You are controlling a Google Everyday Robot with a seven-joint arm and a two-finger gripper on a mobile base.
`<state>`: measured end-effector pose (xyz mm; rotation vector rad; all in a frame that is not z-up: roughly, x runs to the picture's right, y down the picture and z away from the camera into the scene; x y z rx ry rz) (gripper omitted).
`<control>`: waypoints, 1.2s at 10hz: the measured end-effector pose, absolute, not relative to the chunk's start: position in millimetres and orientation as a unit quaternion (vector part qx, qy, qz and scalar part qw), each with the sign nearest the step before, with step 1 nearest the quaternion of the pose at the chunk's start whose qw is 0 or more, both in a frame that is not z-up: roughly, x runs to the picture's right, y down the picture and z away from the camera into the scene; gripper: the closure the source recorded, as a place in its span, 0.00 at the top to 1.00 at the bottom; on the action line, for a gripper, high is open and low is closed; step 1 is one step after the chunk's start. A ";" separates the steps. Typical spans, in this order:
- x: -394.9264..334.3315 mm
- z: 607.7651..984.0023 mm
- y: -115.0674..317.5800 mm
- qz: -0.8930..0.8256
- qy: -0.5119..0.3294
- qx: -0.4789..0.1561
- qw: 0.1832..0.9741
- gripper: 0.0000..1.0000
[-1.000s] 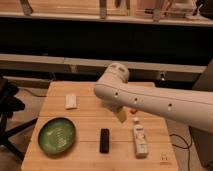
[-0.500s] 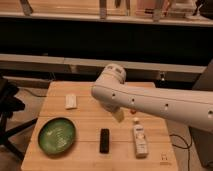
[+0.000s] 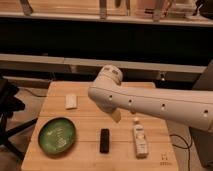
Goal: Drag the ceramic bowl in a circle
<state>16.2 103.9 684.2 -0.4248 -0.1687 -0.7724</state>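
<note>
None of the circle looks begun, by my judgement. My pincer (image 3: 116, 116) is not on the ceramic bowl (image 3: 57, 135). All that shows of it is a pale tip poking out beneath my white arm (image 3: 150, 102), over the middle of the wooden table (image 3: 60, 90). Whether it is open, shut or holding anything I cannot tell.

Everything is left to do: reach the bowl, make contact, and drag it round. The bowl lies well apart from my pincer, off to its left in the view and nearer the table's front edge. It is wide, shallow and round, glossy green, pale and speckled in the centre, darker at the rim, and seemingly empty. A black bar (image 3: 104, 140) lies near my pincer, toward the front edge.
</note>
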 end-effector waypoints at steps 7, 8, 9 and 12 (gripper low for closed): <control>-1.6 690.4 111.6 -0.418 -0.100 -0.194 0.882 0.80; -5.3 690.9 112.9 -0.428 -0.103 -0.191 0.877 0.80; -11.4 691.2 114.1 -0.440 -0.108 -0.188 0.872 0.80; -17.3 692.6 120.8 -0.453 -0.114 -0.184 0.865 0.80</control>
